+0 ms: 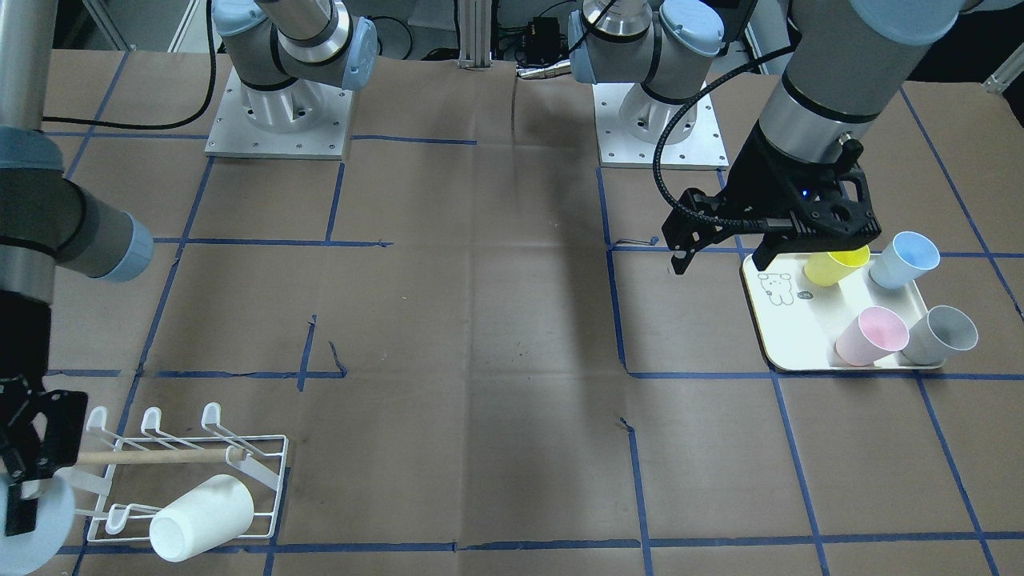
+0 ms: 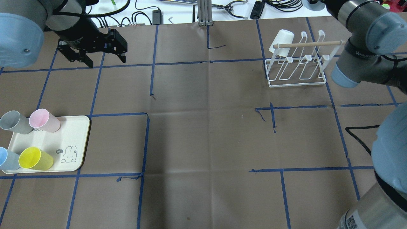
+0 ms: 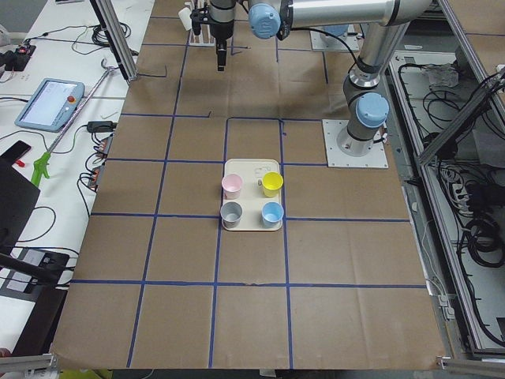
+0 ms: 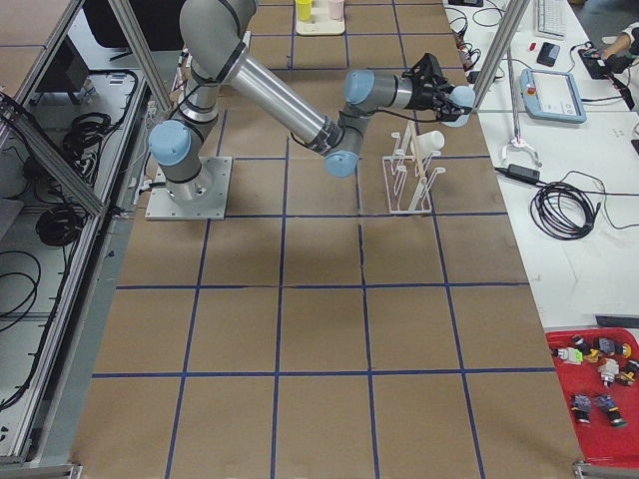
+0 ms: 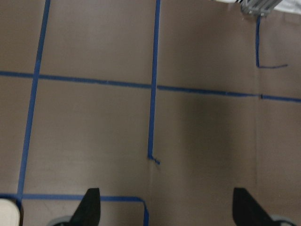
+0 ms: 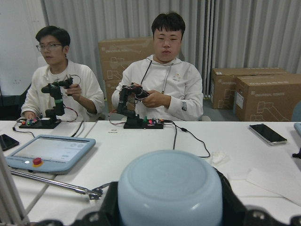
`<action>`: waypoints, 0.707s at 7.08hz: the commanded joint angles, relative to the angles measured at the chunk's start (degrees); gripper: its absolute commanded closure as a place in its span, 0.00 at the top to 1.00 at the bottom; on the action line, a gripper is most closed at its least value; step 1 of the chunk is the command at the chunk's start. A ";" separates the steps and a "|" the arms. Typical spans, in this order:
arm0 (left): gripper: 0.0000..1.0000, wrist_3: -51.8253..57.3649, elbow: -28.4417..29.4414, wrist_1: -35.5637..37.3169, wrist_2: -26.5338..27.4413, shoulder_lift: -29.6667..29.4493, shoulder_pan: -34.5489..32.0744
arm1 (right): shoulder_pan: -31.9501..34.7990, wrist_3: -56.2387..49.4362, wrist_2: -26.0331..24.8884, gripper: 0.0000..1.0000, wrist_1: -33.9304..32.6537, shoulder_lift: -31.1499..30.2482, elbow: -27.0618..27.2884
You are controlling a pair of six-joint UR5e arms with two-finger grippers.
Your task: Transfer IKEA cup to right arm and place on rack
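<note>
My right claw (image 6: 169, 214) is clamped on the cup (image 6: 169, 188). In its wrist view, black finger parts press in on both sides at the bottom edge, and the cup's rounded closed end fills the lower middle. The cup is pale blue, smooth and unmarked, and I cannot see its mouth from there.

In the front-facing view, claw and cup sit in the lower left corner, just left of the rack (image 1: 192, 472). The left and bottom edges cut the cup off, so I cannot tell whether it touches a prong. From the right-side camera the cup is a small pale shape in the upper middle, just above the rack in the picture, too small to read. The overhead view shows the right arm (image 2: 362, 54) at upper right, but only part of its claw and the cup shows at the top edge.

The rack is white wire with a wooden dowel (image 1: 152, 457) across it. A white cup (image 1: 200, 518) hangs tilted on one prong.

My left claw (image 5: 168, 209) is open and empty, its fingertips wide apart at the bottom of its wrist view over brown paper and blue tape. In the front view it overlaps the tray (image 1: 788, 336) at the right and hides part of a yellow cup (image 1: 836, 266). Blue (image 1: 904, 260), pink (image 1: 872, 336) and grey (image 1: 940, 336) cups share that tray. Overhead, the claw sits at upper left, well apart from the tray.
</note>
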 commanded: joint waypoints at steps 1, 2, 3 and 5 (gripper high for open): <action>1.00 -1.91 -0.59 -4.93 2.29 3.49 -0.51 | -4.08 -3.28 0.29 0.22 0.82 5.02 -1.94; 1.00 -1.82 -1.04 -4.67 1.86 4.12 -0.51 | -4.62 -4.95 0.29 0.22 0.74 5.73 -1.25; 1.00 -1.74 -1.04 -3.89 1.85 4.21 -0.51 | -4.62 -4.96 0.29 0.22 0.56 6.00 -0.54; 1.00 -2.17 -1.13 -3.70 1.85 3.86 -0.51 | -4.10 -4.88 0.37 0.22 0.21 5.83 1.03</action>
